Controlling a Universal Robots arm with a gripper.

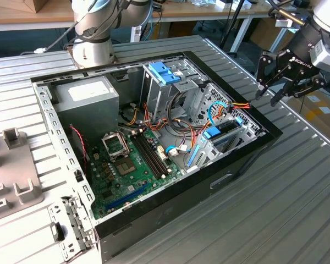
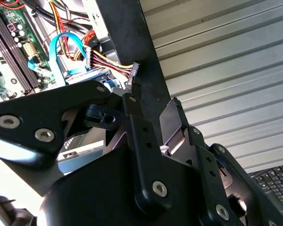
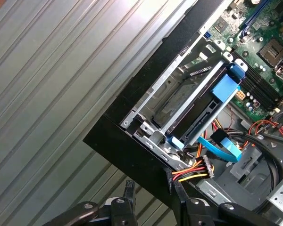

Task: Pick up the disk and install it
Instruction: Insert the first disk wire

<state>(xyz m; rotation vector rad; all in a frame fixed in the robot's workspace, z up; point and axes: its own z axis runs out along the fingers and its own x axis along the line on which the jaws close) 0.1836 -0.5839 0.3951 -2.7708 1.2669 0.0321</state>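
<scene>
Your black multi-link pincer (image 1: 284, 88) hangs released and empty above black open computer case (image 1: 247, 151), at the exterior view's right edge, over ribbed grey metal worktop (image 1: 297, 203). Dark flat disk with blue plastic rails (image 3: 205, 106) sits edge-on inside silver metal drive cage (image 3: 153, 101), apparently already slotted. Pincer well apart from disk.

Bright, even daylight; sharp focus.
</scene>
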